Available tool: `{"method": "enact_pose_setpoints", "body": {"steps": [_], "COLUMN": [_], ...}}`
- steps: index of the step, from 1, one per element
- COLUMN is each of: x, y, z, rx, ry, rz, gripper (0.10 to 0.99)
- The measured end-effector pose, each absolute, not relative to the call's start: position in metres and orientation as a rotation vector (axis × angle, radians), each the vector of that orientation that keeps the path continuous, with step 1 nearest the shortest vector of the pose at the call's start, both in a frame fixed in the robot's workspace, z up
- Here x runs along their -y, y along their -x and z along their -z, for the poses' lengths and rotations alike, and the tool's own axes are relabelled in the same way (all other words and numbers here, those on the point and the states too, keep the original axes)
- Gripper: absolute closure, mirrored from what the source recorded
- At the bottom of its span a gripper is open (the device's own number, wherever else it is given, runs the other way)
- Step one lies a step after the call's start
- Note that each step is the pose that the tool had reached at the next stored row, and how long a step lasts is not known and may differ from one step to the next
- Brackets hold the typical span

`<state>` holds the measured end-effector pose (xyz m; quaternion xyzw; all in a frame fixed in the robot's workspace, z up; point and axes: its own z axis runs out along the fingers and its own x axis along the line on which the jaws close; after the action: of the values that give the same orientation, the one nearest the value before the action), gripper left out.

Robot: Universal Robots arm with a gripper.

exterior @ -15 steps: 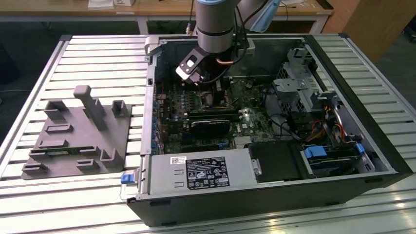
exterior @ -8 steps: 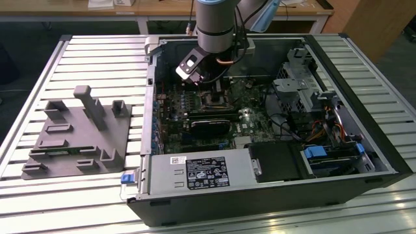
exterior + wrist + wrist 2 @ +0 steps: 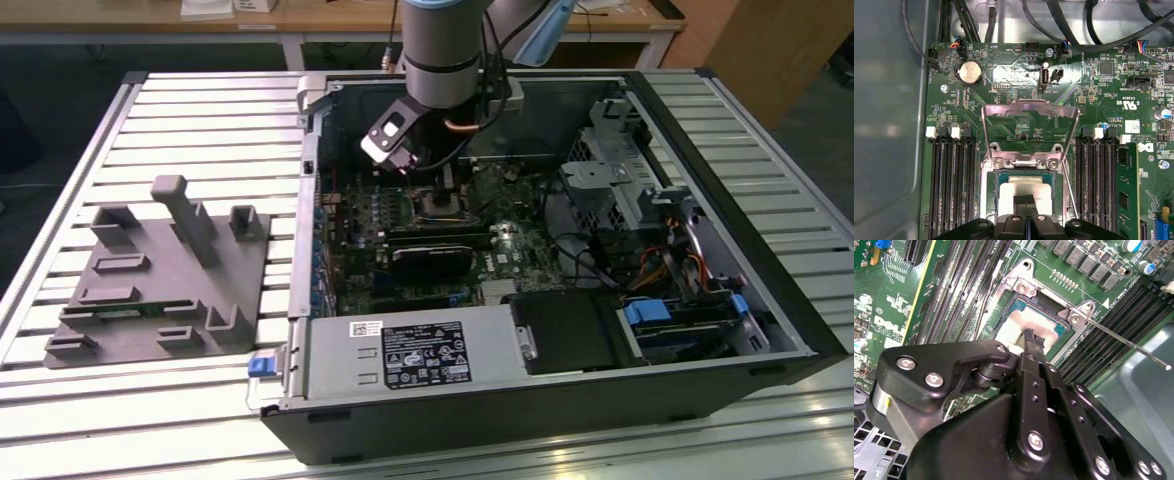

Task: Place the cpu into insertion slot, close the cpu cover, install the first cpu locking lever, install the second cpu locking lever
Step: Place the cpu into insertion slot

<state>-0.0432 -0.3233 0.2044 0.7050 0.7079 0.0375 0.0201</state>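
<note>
Spanning the foreground, a slatted metal table (image 3: pixel 174 130) carries an open computer case (image 3: pixel 747 330), with a wooden bench (image 3: pixel 334 20) far behind. Inside, the cpu cover (image 3: pixel 1026 107) stands raised. The cpu (image 3: pixel 1026 189) lies in the insertion slot (image 3: pixel 1046 301), the gripper (image 3: pixel 1026 202) fingertips closed together, empty, at its face.

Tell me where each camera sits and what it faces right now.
Exterior view: off the arm, looking down into the open computer case; the arm shows.
First wrist view: on the wrist, facing the raised cpu cover; the gripper shows.
Second wrist view: behind the gripper, facing the cpu.
Both wrist views share the cpu and gripper.
</note>
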Motion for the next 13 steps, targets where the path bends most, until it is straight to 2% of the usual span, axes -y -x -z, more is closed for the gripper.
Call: {"method": "enact_pose_setpoints", "body": {"steps": [13], "x": [0.3233], "y": [0.0432], "z": [-0.2002], "rx": [-2.196], "ry": [-2.187], "rz": [-0.116], "gripper": [0.980]}}
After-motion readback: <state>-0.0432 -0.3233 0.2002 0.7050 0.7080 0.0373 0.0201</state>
